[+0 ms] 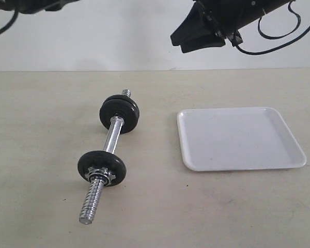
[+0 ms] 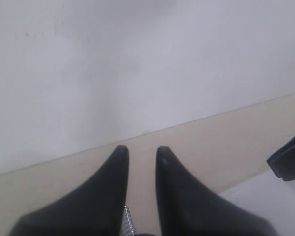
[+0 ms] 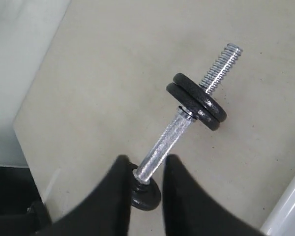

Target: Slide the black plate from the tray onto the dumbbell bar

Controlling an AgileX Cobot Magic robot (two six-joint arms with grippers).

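The dumbbell bar (image 1: 112, 137) lies on the table, left of the white tray (image 1: 237, 138), which holds nothing. Two black plates (image 1: 119, 114) sit pressed together near the bar's far end. A third disc with a chrome star nut (image 1: 102, 166) sits toward the near end. My right gripper (image 1: 178, 42) hangs high above the table. In the right wrist view its fingers stand slightly apart (image 3: 146, 160) with nothing between them, and the bar (image 3: 164, 147) lies far below. My left gripper (image 2: 142, 150) is also raised, narrowly open and empty, with a threaded bar end (image 2: 128, 221) below it.
A pale wall rises behind the beige table (image 1: 41, 129). The left arm (image 1: 36, 5) only shows as a dark shape at the exterior view's top left edge. A cable (image 1: 279, 36) loops behind the right arm.
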